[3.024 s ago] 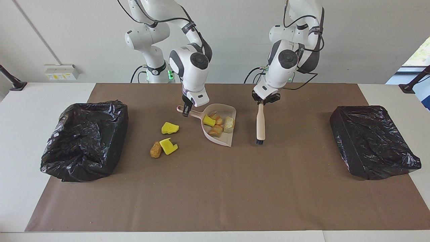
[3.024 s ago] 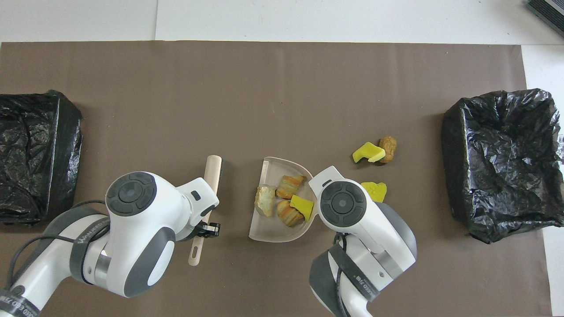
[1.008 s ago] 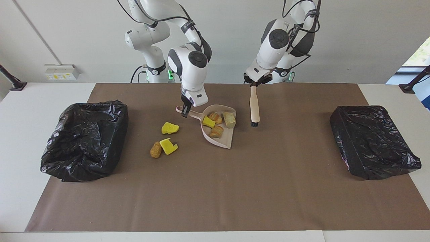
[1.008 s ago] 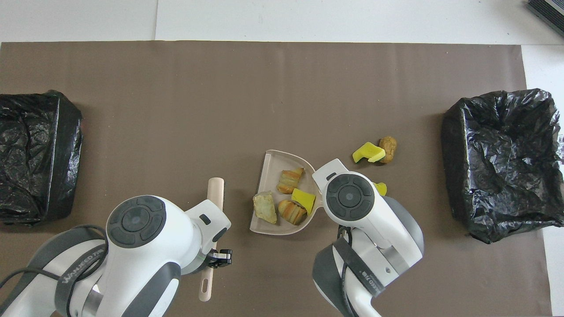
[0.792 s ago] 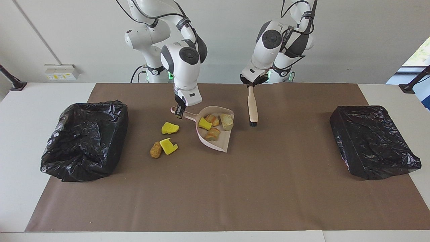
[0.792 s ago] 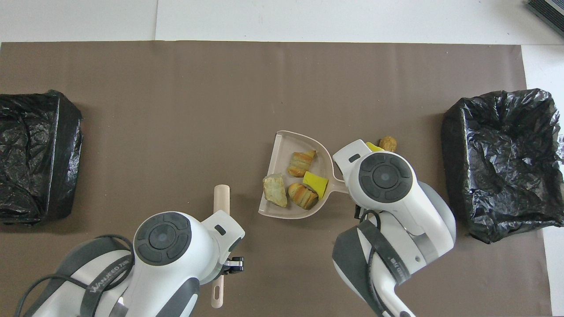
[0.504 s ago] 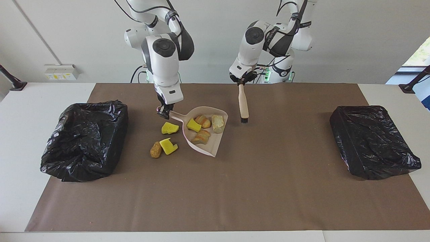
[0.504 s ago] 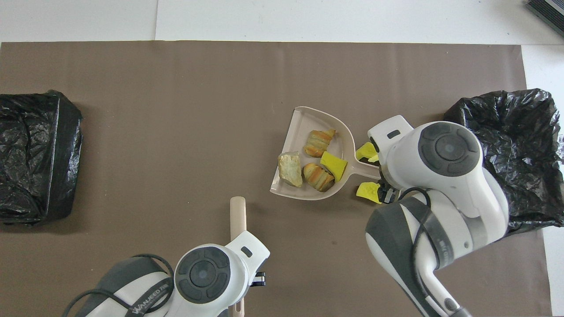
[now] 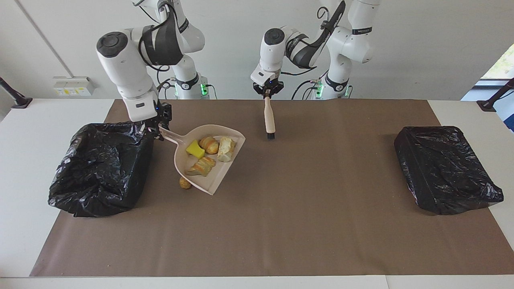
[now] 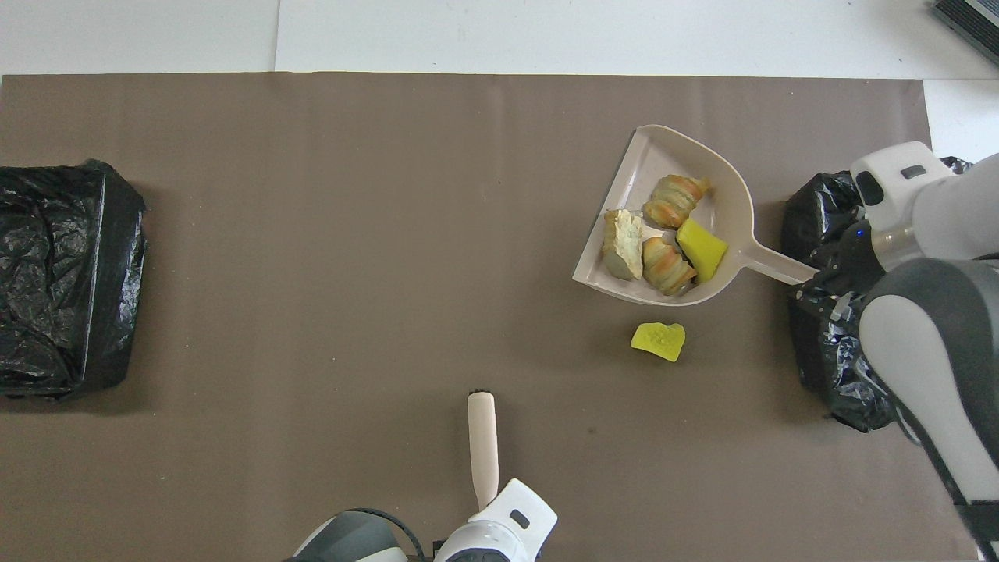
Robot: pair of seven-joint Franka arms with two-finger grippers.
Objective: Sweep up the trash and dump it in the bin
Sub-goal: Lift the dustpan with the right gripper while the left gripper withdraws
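My right gripper (image 9: 156,129) is shut on the handle of the pale pink dustpan (image 9: 209,181), held up in the air beside the rim of the black bag-lined bin (image 9: 100,168) at the right arm's end. In the pan (image 10: 649,168) lie a yellow chunk (image 9: 194,149), two croissant-like lumps (image 9: 209,144) and a pale bread piece (image 9: 225,148). One brown lump (image 9: 184,183) and two yellow chunks (image 10: 658,341) of trash lie on the mat. My left gripper (image 9: 267,93) is shut on the brush (image 9: 269,118), which hangs bristles down over the mat near the robots.
A second black bag-lined bin (image 9: 445,168) stands at the left arm's end of the table. A brown mat (image 9: 281,224) covers the table between the two bins. The raised pan hides part of the mat under it in both views.
My right arm has lifted the loaded dustpan and carried it toward the bin at its end. My left arm has drawn the brush back toward the robots.
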